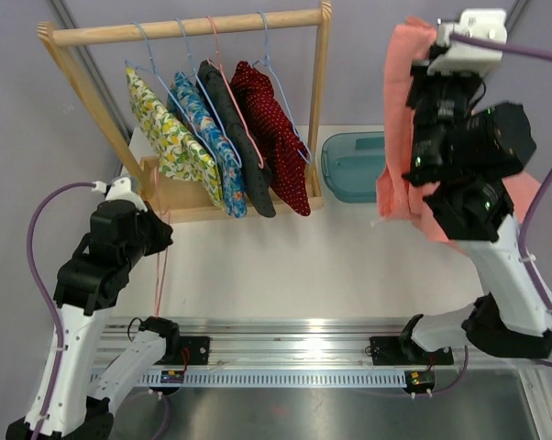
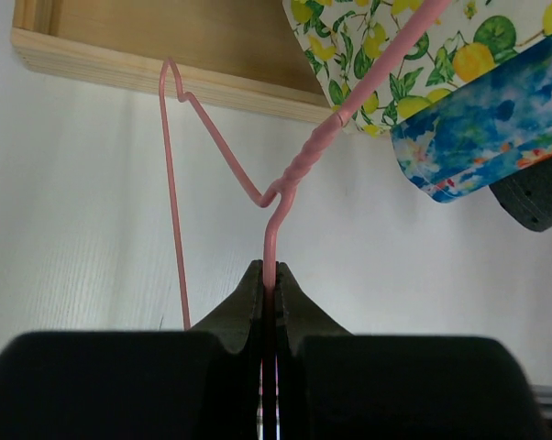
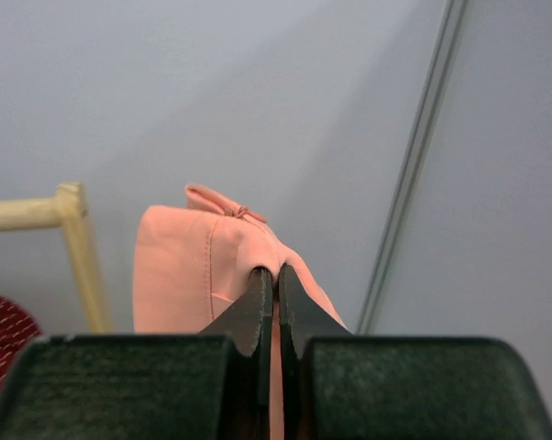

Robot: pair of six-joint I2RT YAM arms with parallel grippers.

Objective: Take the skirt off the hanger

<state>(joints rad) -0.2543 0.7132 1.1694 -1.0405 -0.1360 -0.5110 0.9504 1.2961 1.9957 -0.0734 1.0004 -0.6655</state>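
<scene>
The skirt [image 3: 193, 266] is soft salmon cloth, matt, with a stitched seam. The hanger [image 2: 311, 151] is thin pink wire, smooth and slightly glossy. At eleven o'clock the rack [image 1: 184, 32] is pale bare wood with visible grain, and its garments [image 1: 221, 137] are matt printed cloth. The table [image 1: 349, 266] is matt white. At one o'clock the bin [image 1: 354, 165] is translucent blue plastic. At six o'clock the rail [image 1: 294, 335] is shiny brushed metal. The left gripper [image 2: 269, 275] and right gripper [image 3: 276, 275] are matt black.

Top view high, rearward, facing rack [image 1: 184, 30]; wrist views close along jaws, both catching rack.
</scene>
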